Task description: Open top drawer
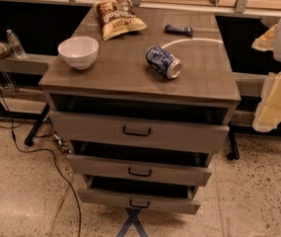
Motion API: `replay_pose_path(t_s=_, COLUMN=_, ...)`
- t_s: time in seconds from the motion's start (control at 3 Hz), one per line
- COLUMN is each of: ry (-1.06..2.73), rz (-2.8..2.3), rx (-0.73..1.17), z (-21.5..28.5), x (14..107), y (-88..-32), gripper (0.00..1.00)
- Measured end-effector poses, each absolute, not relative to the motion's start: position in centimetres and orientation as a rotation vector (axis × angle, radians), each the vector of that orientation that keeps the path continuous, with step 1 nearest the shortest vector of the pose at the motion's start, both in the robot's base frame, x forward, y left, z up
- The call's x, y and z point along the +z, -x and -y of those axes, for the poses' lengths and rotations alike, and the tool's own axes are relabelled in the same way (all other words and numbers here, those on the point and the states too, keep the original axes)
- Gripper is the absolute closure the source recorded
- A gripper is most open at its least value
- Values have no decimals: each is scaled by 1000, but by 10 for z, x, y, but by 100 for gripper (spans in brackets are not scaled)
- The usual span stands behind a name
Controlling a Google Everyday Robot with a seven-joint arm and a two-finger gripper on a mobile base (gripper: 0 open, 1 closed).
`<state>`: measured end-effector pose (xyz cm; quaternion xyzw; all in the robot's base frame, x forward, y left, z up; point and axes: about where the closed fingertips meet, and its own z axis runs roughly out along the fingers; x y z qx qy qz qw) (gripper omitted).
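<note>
The top drawer (137,131) is the uppermost of three grey-brown drawers in a cabinet at the centre of the camera view. Its flat front carries a small black bar handle (136,131). It stands pulled out a little, with a dark gap between its front and the cabinet top (130,75). The two lower drawers (139,171) also stand slightly out. My gripper (275,100) shows as pale yellow and white parts at the right edge, to the right of the cabinet and apart from the drawers.
On the cabinet top lie a white bowl (78,52), a chip bag (118,16), a blue can on its side (163,61) and a dark blue bar (178,29). A water bottle (16,43) stands at left. Cables (56,157) run over the floor.
</note>
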<state>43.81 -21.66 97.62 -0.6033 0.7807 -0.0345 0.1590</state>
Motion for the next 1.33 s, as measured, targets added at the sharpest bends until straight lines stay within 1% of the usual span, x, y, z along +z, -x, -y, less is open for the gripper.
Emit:
replay_pose_path(t_s=0.33, ry=1724, rz=-2232, rx=-99, z=217, x=976, y=-438, gripper=0)
replay_pose_path(t_s=0.67, ry=1703, rz=-2217, rx=-49, z=213, x=961, y=-439, gripper=0)
replay_pose_path(t_s=1.33, ry=1736, rz=-2141, rx=37, z=202, x=872, y=-442, gripper=0)
